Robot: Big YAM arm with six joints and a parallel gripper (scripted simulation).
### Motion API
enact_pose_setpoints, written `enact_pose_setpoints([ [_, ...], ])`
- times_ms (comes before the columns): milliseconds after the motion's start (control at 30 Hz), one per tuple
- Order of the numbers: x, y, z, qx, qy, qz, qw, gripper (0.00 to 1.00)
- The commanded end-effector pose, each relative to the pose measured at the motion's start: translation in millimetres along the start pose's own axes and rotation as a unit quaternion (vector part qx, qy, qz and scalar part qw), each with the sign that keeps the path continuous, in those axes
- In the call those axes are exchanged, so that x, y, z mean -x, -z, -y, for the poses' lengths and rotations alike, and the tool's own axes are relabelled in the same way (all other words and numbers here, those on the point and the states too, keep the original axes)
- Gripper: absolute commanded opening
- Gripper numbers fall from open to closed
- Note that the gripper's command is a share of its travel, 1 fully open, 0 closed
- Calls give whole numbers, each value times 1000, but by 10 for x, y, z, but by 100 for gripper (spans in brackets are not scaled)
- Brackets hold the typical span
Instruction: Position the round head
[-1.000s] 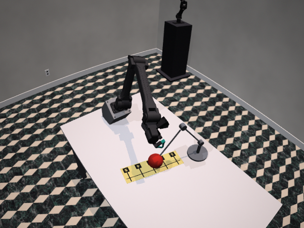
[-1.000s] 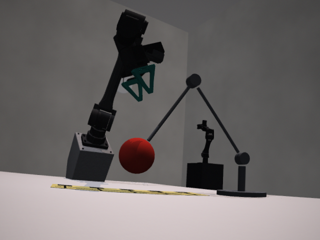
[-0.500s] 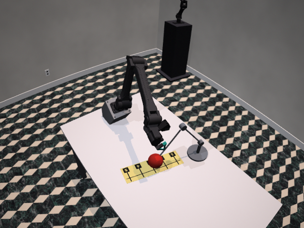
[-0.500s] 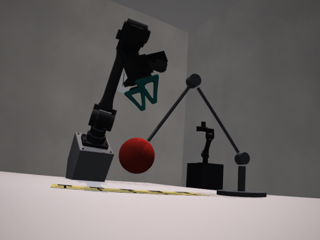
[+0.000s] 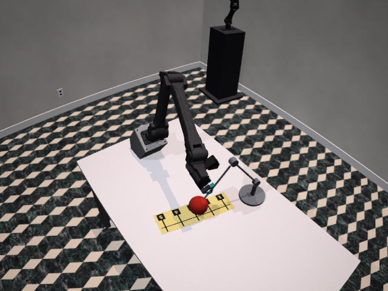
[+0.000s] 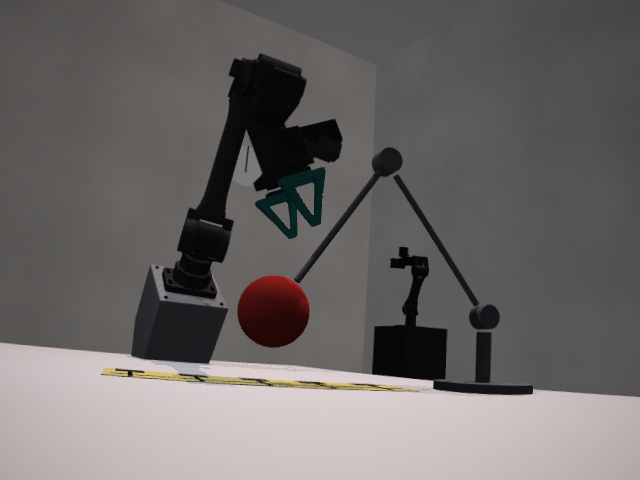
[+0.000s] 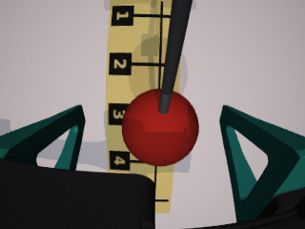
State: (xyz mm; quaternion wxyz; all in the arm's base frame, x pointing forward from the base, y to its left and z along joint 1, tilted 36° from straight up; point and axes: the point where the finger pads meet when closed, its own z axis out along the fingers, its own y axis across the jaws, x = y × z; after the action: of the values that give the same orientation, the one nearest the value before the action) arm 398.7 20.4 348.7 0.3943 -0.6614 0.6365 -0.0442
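Above the red lamp head, the gripper (image 6: 295,206) hangs with its teal fingers spread wide and nothing between them, one finger off to each side of the ball in the wrist view and neither touching it. Below it, the round red head (image 6: 273,310) floats off the bench, a plain gap under it in the exterior view, with its shadow lying on the yellow strip (image 5: 165,224). From the wrist camera the head (image 7: 160,126) sits over the long line between the labels 3 and 4, covering the crossing near 3, with 1 and 2 showing further up the strip towards the foot. A thin dark rod (image 6: 338,224) climbs from the head to a grey elbow joint (image 6: 386,161), and a second rod (image 6: 436,242) drops from there to a lower joint (image 6: 484,316) on a short post above the flat round foot (image 5: 258,199), which rests on the white bench (image 5: 250,250) just past the strip's near end. Only that foot meets the bench. Behind the strip, the black arm (image 5: 185,119) arches up and over from its grey base block (image 5: 139,147) at the bench's far edge. Out on the chequered floor (image 5: 62,131), a tall black pedestal (image 5: 224,62) stands in the room's corner.
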Motion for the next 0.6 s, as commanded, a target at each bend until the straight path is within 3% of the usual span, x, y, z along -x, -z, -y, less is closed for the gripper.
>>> enact_pose_setpoints([
  [0,40,-95,56,-3,-4,4,1000,100],
  [300,45,-294,41,-5,-2,1,1000,100],
  [567,49,-350,76,-5,-8,3,1000,100],
])
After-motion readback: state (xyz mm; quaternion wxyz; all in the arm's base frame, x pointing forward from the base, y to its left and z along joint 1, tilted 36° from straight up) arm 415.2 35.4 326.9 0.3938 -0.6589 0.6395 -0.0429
